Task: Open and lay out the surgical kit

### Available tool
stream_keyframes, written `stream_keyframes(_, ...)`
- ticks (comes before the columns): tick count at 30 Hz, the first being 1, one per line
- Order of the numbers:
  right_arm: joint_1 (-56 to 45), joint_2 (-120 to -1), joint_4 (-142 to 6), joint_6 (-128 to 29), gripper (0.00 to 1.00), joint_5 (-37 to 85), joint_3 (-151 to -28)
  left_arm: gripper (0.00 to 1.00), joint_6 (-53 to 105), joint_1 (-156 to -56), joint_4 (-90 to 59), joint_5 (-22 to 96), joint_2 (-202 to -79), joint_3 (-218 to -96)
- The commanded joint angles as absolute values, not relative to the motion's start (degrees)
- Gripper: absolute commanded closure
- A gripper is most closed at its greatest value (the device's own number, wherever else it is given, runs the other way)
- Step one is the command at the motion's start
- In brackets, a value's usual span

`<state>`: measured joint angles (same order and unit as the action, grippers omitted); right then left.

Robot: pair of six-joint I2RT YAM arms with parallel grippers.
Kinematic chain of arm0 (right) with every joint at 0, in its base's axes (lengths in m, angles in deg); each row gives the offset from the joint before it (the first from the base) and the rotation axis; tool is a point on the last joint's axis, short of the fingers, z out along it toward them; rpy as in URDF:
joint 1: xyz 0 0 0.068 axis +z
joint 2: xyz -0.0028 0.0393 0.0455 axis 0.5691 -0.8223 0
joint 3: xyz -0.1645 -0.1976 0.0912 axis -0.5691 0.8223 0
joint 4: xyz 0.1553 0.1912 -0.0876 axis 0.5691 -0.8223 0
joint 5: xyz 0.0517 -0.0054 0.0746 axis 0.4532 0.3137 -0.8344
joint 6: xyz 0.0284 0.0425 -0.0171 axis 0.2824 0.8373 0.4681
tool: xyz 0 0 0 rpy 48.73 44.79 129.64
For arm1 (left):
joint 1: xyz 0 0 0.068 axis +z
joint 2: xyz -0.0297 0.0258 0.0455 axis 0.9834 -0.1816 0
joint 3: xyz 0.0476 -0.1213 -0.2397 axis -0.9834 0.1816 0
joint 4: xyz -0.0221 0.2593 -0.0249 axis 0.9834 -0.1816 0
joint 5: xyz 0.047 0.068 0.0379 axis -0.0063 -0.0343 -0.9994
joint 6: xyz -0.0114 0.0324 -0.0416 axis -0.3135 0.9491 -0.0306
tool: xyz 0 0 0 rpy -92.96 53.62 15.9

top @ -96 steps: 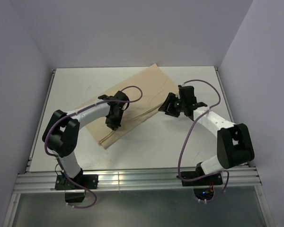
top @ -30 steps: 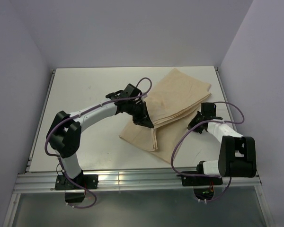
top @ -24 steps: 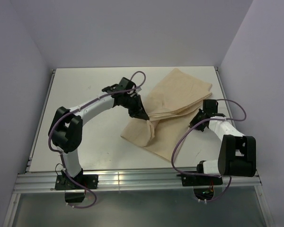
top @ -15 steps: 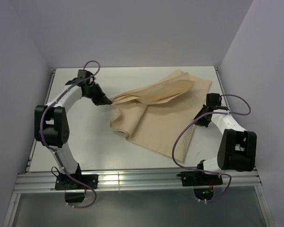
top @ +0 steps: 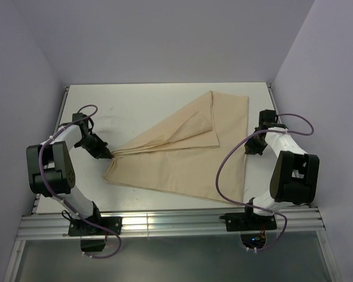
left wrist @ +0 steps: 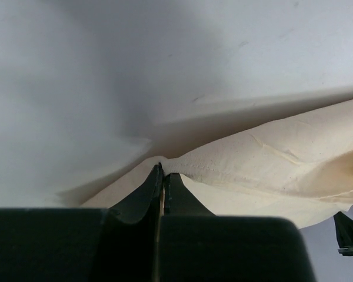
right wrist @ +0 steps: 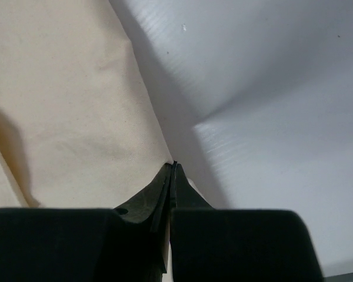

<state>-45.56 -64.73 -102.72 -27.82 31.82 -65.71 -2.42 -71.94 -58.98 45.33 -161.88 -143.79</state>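
The surgical kit's tan wrap (top: 182, 161) lies spread across the white table, with one folded layer (top: 194, 126) still resting on top toward the back. My left gripper (top: 106, 155) is low at the wrap's left corner and shut on that corner. In the left wrist view the gripper (left wrist: 163, 171) pinches the hemmed cloth (left wrist: 270, 170), which stretches away to the right. My right gripper (top: 249, 148) is at the wrap's right edge. Its wrist view shows the gripper (right wrist: 174, 166) shut on the edge of the cloth (right wrist: 65, 106).
The white table (top: 135, 103) is bordered by lilac walls at the back and on both sides. An aluminium rail (top: 170, 223) with the arm bases runs along the near edge. Purple cables (top: 229, 170) loop off both arms.
My left gripper has dragged the wrap's corner from the table's middle out to the left and nearer. The wrap has opened into a wide sheet. My right gripper has shifted right.
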Motion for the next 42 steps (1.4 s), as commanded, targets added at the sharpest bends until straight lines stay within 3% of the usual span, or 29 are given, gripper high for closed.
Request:
stream_keyframes(1,-47.61,-66.87,-103.39,-30.42,1.0,38.71,-72.74,1.0,-2.77,-67.68,-60.67,37.61,-157.16,-142.85)
stream_keyframes(3,-47.52,-68.98,-103.4,-30.69,1.0,37.4,-74.07,1.0,-3.39,-66.88,-61.47,37.69,-154.97,-141.71)
stream_keyframes(4,-47.52,-69.42,-103.22,-30.78,1.0,36.09,-74.52,0.95,-3.74,-66.53,-61.82,37.78,-154.26,-140.13)
stream_keyframes(6,-47.52,-69.69,-101.91,-31.04,0.99,31.51,-74.17,0.75,-3.57,-66.44,-61.82,40.15,-152.15,-138.54)
stream_keyframes(7,-47.52,-69.43,-101.56,-31.13,0.93,29.94,-73.56,0.52,-3.65,-66.44,-61.65,41.02,-151.54,-136.97)
stream_keyframes(13,-47.52,-66.53,-104.1,-33.24,0.65,28.69,-74.52,0.27,0.19,-67.58,-60.24,48.68,-146.79,-137.56)
stream_keyframes(15,-47.52,-64.78,-105.24,-32.8,0.56,28.26,-74.7,0.27,1.78,-70.81,-60.07,47.63,-146.17,-141.93)
stream_keyframes(16,-47.52,-64.16,-105.51,-32.45,0.46,27.73,-74.61,0.27,3.45,-72.49,-59.2,47.54,-146.0,-143.44)
stream_keyframes(19,-47.52,-61.09,-105.69,-30.43,0.39,24.83,-73.21,0.27,5.65,-81.88,-56.55,46.66,-147.74,-151.0)
stream_keyframes(23,-47.43,-55.39,-104.28,-27.18,0.39,22.98,-70.22,0.27,8.64,-97.07,-56.02,40.34,-155.03,-162.67)
stream_keyframes(30,-47.43,-47.72,-101.11,-25.24,0.41,19.2,-63.01,0.33,16.28,-113.0,-51.55,36.37,-165.93,-172.19)
stream_keyframes(35,-47.26,-45.97,-102.95,-24.63,0.41,17.44,-63.97,0.44,21.9,-117.76,-45.94,44.0,-172.71,-175.97)
stream_keyframes(42,-46.91,-42.54,-103.83,-22.96,0.42,16.82,-63.44,0.44,31.24,-126.03,-43.36,37.71,-178.94,-182.2)
